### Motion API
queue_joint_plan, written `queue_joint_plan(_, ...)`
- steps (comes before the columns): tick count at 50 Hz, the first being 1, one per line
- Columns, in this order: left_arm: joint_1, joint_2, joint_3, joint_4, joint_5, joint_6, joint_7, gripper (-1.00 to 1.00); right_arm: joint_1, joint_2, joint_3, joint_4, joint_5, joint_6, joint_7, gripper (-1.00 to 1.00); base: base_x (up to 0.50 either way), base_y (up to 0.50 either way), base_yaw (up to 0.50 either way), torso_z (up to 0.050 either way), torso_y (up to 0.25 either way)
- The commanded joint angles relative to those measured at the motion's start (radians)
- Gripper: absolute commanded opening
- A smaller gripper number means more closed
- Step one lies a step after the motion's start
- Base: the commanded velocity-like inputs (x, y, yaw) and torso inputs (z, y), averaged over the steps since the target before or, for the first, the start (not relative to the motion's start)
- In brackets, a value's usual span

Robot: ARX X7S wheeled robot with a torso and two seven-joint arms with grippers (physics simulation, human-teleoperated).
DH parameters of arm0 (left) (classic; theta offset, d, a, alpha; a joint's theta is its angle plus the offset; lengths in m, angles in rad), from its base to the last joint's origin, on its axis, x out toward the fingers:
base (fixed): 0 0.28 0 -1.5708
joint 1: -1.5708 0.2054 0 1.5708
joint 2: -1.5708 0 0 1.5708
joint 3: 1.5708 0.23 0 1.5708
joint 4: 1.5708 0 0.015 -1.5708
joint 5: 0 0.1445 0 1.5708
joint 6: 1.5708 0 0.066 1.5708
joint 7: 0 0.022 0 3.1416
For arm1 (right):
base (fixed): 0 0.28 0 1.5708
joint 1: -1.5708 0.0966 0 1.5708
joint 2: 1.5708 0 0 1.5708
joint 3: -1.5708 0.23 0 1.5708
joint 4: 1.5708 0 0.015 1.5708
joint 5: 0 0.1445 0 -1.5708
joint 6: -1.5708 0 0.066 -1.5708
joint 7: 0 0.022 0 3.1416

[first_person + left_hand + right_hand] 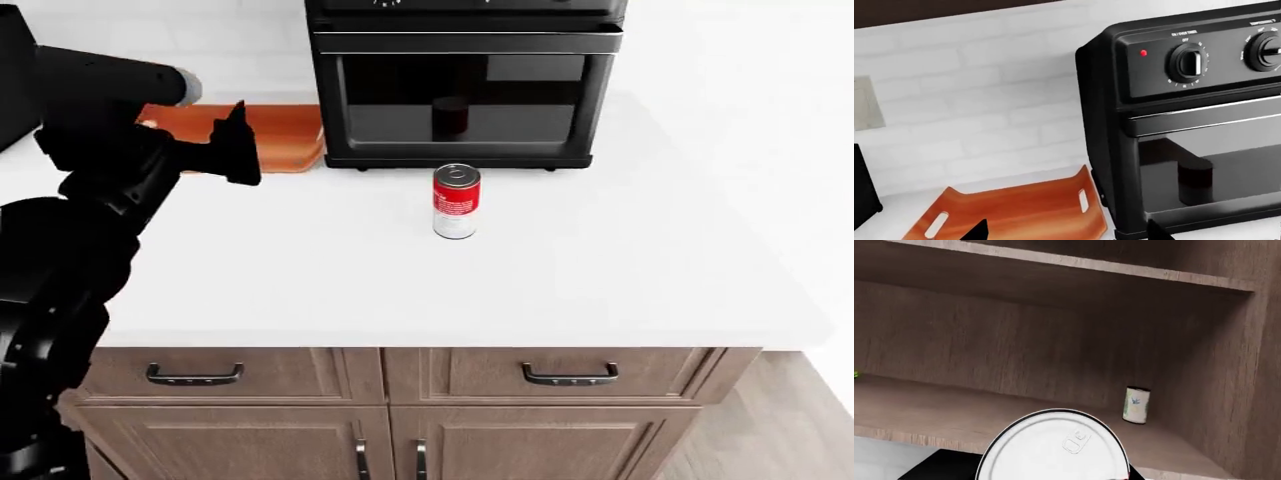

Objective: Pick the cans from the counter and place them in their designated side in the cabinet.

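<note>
Can [455, 201] before black toaster oven [465, 85]

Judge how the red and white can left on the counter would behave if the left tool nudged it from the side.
The can stands upright and is tall for its narrow base, so a high push would probably tip it. Once down, its round body would likely roll across the flat counter. Its smooth printed wall looks rigid and may be slippery.

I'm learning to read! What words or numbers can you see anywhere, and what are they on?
"OFF": above the left knob on the black toaster oven.
Small white print above both knobs: "ON / OVEN TIMER" and "TEMPERATURE °F".
Red-and-white can on the white counter: label too small.
Pale can on the wooden cabinet shelf: only a blue mark, unreadable.
</note>
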Motion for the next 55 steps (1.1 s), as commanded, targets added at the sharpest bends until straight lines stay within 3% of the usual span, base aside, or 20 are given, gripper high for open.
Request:
queue_joint_plan(1,-0.073,-0.044,-0.033,-0.06,0.013,-0.027,-0.012,1.0,0.069,-0.112,0.292,0.222,-0.554,-0.137,-0.206,-1.0,0.0,0.0,0.0,0.0,0.0)
queue_joint_plan(7,-0.108,-0.109,-0.072,-0.069,-0.005,-0.069,0.014,1.0,0.069,-0.114,0.32,0.239,-0.569,-0.159,-0.186,-1.0,0.0,0.0,0.0,0.0,0.0)
queue_joint_plan(11,-0.134,-0.14,-0.093,-0.089,-0.015,-0.092,0.028,1.0,0.069,-0.101,0.337,0.107,-0.65,-0.043,-0.259,-1.0,0.0,0.0,0.0,0.0,0.0)
queue_joint_plan(19,-0.144,-0.194,-0.119,-0.099,-0.038,-0.125,0.063,1.0,0.069,-0.114,0.332,0.212,-0.607,-0.118,-0.199,-1.0,0.0,0.0,0.0,0.0,0.0)
queue_joint_plan(28,-0.161,-0.245,-0.172,-0.035,-0.107,-0.265,0.083,1.0,0.069,-0.104,0.332,0.228,-0.58,-0.166,-0.175,-1.0,0.0,0.0,0.0,0.0,0.002)
queue_joint_plan(38,-0.323,-0.285,-0.092,-0.071,-0.114,-0.4,0.088,1.0,0.069,-0.1,0.324,0.256,-0.562,-0.206,-0.145,-1.0,0.0,0.0,0.0,0.0,0.0)
queue_joint_plan(55,-0.447,-0.269,-0.014,-0.183,-0.068,-0.382,0.076,1.0,0.069,-0.098,0.337,0.2,-0.589,-0.164,-0.149,-1.0,0.0,0.0,0.0,0.0,0.001)
